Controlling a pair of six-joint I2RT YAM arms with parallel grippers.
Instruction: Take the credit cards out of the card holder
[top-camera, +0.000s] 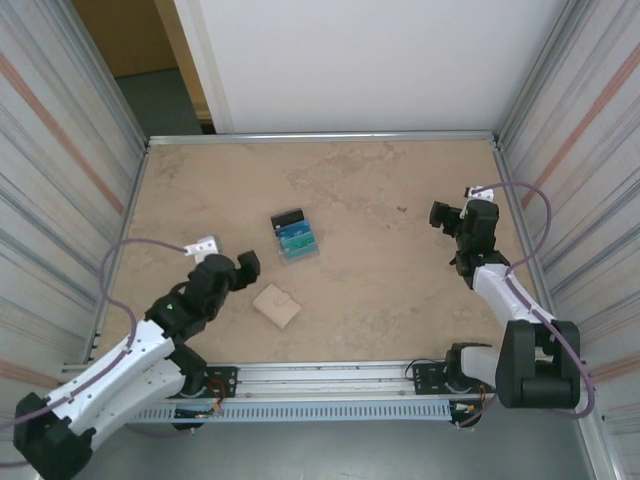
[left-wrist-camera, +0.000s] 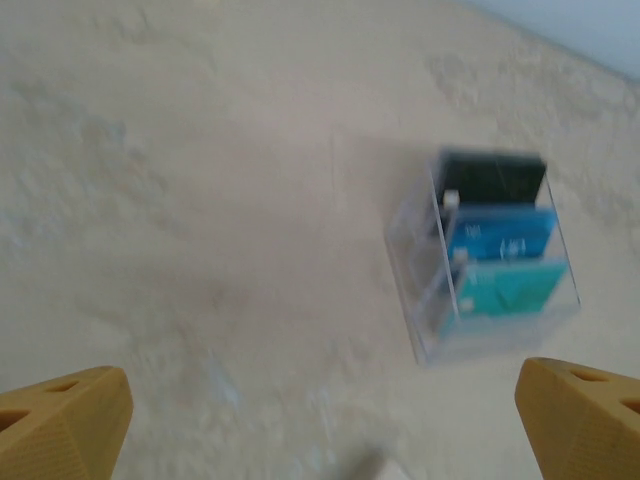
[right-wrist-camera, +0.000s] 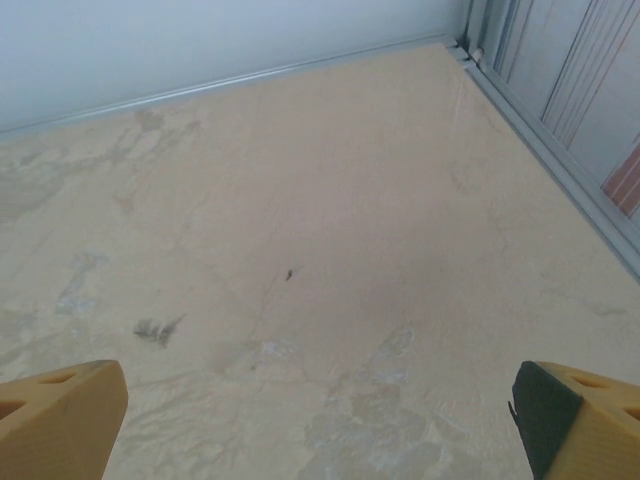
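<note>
- Card holder: a small tan square lying flat on the bench, turned at a slant, at about 7 o'clock from the bench's middle in the top view. It looks folded shut, and nothing touches it.
- Clear case: sits at about 12 o'clock from the card holder, near it but apart. It holds a stepped row of cards, black at the far end, then blue, then teal.
- Left fingers: they hang over the bench at about 10 o'clock from the card holder, just beside it and clear of it. In the left wrist view the left fingers stand spread wide at the two lower corners, with bare bench between them and nothing gripped.
- In that same blurred view the clear case lies at about 1 o'clock ahead of the fingers, its cards showing black, blue and teal.
- Right fingers: they are out at 3 o'clock on the bench, close to the side wall and well apart from both the card holder and the case.
- In the right wrist view the right fingers are spread wide too, holding nothing. Mottled bench runs ahead to the back wall at 12 o'clock.
</note>
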